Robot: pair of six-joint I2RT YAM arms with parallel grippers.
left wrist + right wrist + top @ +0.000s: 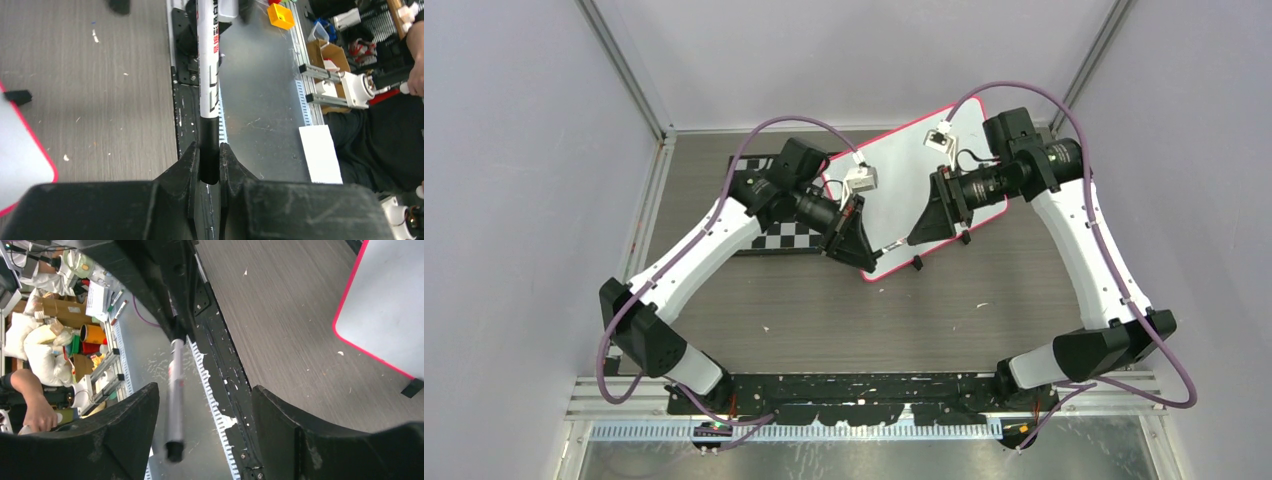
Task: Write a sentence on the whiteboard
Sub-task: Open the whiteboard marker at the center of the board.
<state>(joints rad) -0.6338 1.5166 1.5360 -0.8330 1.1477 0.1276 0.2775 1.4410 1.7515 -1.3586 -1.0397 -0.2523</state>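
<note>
The left gripper [209,152] is clamped on the marker [209,75], the right gripper [204,390] stands wide around it without touching, and the whiteboard [902,170], lying mid-desk [824,310] under both arms, appears blank, so writing seems not yet begun.

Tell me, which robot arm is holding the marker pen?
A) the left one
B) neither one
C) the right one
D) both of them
A: the left end effector is pinched shut on the marker, while the right end effector stands wide open.
</note>
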